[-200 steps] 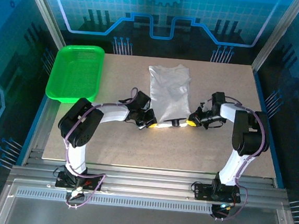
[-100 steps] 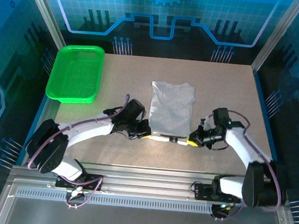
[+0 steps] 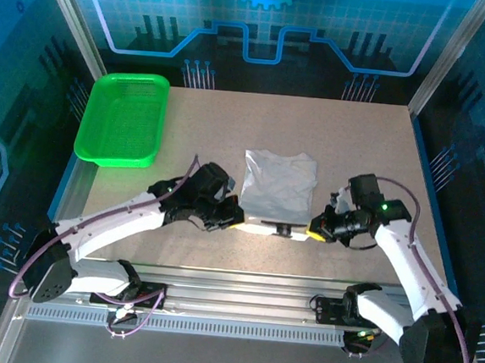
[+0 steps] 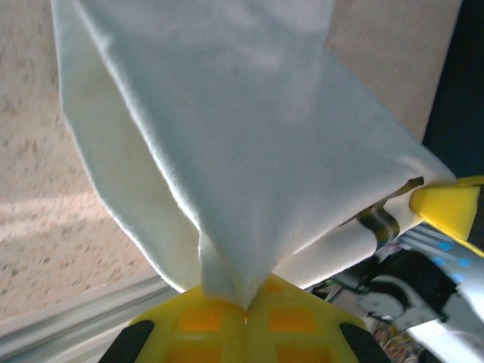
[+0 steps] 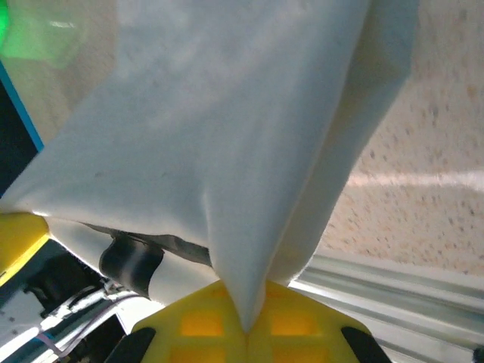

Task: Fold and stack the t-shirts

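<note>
White cotton is pinched thinly at both near corners of the shirt, the left gripper and right gripper each clamped on one, so an uneven pull could slip a corner free and skew the fold. Right of the basket, the shirt lies narrow and plain, its near hem raised taut with a dark patch beneath.

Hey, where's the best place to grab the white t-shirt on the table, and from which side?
By its two near corners, one per gripper, coming from the near edge. The t-shirt lies spread out with that edge facing the arms, and the left gripper and right gripper are shut on those corners.
</note>
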You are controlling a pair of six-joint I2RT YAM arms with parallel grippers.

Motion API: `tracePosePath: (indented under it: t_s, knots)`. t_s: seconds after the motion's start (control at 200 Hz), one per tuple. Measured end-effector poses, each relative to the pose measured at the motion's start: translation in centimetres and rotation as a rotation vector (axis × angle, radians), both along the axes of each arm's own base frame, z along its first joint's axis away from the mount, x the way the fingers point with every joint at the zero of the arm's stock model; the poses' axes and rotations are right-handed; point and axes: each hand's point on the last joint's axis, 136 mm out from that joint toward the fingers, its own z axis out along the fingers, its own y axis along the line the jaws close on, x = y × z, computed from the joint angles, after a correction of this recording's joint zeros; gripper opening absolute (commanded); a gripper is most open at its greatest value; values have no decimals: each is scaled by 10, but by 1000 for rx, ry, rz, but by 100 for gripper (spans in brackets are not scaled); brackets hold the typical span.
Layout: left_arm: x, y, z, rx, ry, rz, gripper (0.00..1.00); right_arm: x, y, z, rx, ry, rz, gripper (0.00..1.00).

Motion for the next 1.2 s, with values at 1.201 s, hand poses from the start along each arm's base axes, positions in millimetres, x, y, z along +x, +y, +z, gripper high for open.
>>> tracePosePath:
  t_s: [1.201]
  knots:
    - [258,12,-50,-6,34,61,6,270,-25,-45,4,18,31,19]
